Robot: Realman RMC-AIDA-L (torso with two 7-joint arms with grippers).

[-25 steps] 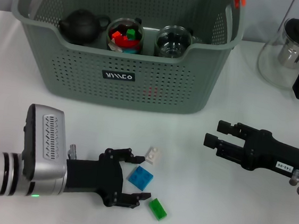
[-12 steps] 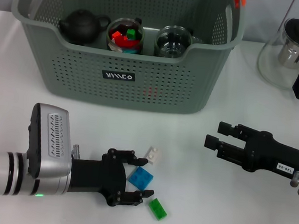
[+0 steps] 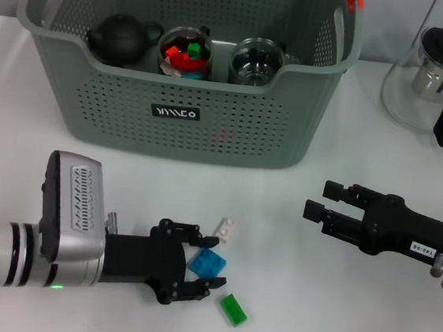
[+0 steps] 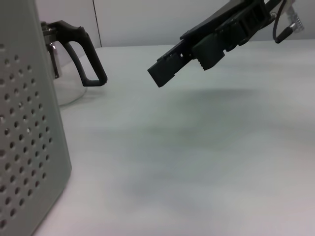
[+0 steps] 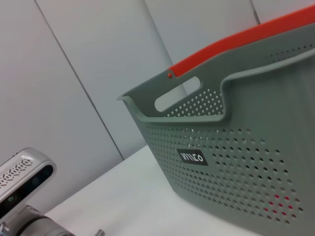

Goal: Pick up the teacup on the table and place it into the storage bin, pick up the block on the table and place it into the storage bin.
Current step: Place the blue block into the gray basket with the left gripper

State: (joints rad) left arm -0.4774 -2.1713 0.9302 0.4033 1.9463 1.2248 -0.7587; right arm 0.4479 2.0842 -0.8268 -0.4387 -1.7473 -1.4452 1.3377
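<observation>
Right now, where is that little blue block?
In the head view the blue block lies on the white table, between the left gripper's open fingers, with a white block and a green block beside it.

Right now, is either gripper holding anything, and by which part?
Nothing is held yet. The left gripper is open, its fingers either side of the blue block. The right gripper is empty.

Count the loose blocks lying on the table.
3: a white block, a blue block between the left hand's fingers, and a green block nearest the table's front. None seem hidden.
</observation>
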